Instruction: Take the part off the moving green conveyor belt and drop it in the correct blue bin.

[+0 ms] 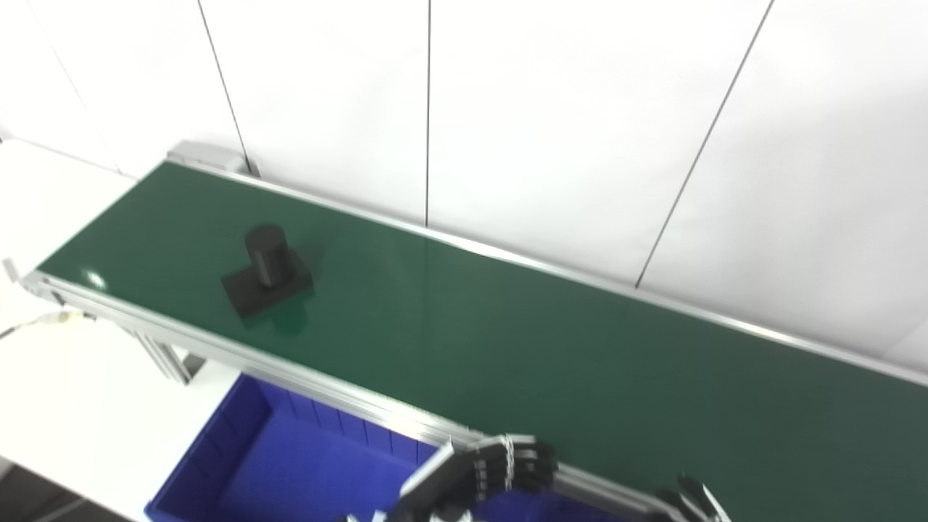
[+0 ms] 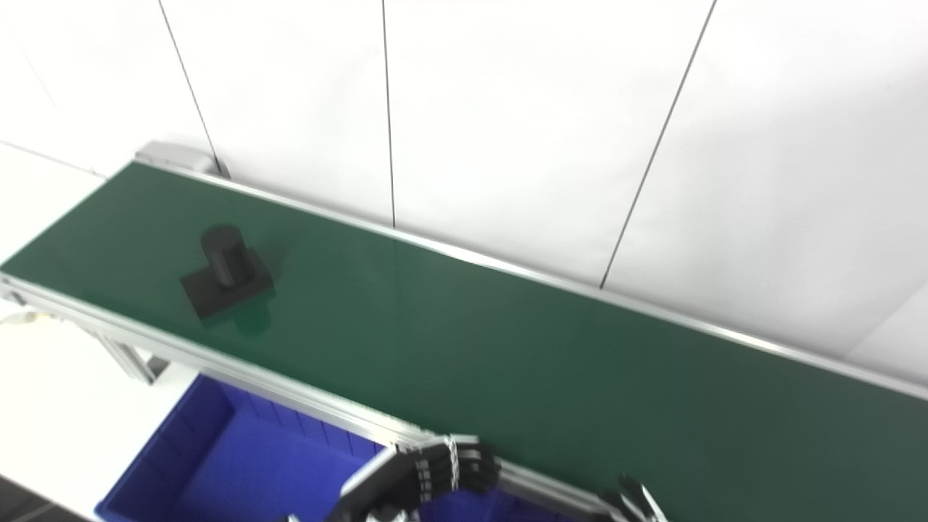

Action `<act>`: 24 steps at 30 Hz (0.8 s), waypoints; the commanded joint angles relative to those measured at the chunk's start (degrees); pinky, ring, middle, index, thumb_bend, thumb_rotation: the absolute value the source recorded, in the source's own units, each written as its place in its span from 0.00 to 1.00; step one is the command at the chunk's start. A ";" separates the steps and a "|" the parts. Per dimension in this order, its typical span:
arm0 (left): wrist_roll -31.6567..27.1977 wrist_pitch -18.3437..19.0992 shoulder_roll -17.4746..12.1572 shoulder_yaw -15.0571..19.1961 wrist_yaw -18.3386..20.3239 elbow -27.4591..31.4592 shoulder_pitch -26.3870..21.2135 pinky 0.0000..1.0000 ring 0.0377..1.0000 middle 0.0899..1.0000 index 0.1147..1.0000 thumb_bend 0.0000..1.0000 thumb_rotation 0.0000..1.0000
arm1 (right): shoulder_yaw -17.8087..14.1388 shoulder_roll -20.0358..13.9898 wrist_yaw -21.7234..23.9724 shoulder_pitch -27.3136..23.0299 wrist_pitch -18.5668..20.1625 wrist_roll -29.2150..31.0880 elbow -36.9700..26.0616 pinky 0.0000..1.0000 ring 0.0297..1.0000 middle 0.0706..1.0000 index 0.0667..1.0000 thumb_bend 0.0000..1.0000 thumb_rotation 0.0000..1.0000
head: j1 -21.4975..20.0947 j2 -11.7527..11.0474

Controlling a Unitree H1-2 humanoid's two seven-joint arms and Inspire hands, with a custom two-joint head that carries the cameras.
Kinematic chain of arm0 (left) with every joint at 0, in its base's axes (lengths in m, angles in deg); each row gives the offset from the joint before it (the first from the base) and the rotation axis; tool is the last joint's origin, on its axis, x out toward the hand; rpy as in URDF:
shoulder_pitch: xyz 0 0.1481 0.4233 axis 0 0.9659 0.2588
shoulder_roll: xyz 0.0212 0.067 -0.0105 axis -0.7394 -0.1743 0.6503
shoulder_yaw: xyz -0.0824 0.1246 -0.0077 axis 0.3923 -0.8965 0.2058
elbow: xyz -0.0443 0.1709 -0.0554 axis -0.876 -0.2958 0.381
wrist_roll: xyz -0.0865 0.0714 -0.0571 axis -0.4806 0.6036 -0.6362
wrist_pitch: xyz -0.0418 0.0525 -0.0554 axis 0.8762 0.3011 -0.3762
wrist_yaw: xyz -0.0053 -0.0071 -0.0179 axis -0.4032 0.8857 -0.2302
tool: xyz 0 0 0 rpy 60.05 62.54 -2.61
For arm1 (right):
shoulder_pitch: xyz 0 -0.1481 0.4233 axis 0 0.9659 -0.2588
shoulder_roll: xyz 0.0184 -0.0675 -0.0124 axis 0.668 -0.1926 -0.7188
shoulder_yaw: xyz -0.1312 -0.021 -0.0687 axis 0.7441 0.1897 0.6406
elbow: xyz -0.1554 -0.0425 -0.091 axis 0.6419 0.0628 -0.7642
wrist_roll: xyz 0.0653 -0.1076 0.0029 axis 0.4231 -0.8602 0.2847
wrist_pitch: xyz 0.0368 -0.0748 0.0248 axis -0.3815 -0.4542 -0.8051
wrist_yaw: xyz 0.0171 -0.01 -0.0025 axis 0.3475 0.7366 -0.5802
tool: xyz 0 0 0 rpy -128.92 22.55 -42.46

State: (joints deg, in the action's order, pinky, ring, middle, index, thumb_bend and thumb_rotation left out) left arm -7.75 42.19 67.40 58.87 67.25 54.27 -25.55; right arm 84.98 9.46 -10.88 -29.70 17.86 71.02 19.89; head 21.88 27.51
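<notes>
On the long dark-green conveyor belt [image 1: 507, 348] I see the black part [image 1: 267, 278], a short cylinder standing upright on a square base, near the belt's left end. Below the belt's near rail sits a blue plastic bin [image 1: 254, 464]; what shows of its inside holds nothing. My left hand [image 1: 478, 475] hovers over the bin's right side, just beside the rail, fingers [image 1: 525, 464] curled and holding nothing. Only the tips of my right hand [image 1: 689, 502] show, seemingly apart; I cannot tell its state.

The part [image 1: 266, 270] sits on the belt [image 1: 507, 341], bin [image 1: 290, 464] below its near edge.
</notes>
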 commanded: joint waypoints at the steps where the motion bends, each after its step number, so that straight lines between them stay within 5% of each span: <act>1: 0.12 -2.46 0.50 -0.20 -0.26 0.42 -1.09 0.73 0.73 0.73 0.74 0.97 0.42 | -0.31 0.10 0.43 -0.82 -3.09 0.34 -0.40 0.57 0.69 0.77 0.86 0.73 0.82 | 0.02 -0.08; 24: 0.07 -3.66 1.51 -0.24 -0.66 -1.90 -1.89 0.73 0.73 0.73 0.74 0.99 0.38 | -0.56 -0.61 0.71 -1.74 -3.42 0.30 0.38 0.56 0.68 0.76 0.86 0.73 0.82 | -0.24 -0.15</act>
State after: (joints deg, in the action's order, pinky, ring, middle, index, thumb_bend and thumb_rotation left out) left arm -7.76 40.54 68.21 58.91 66.88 51.64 -26.82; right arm 84.70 9.14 -10.82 -31.11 17.51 71.10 21.59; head 21.62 27.33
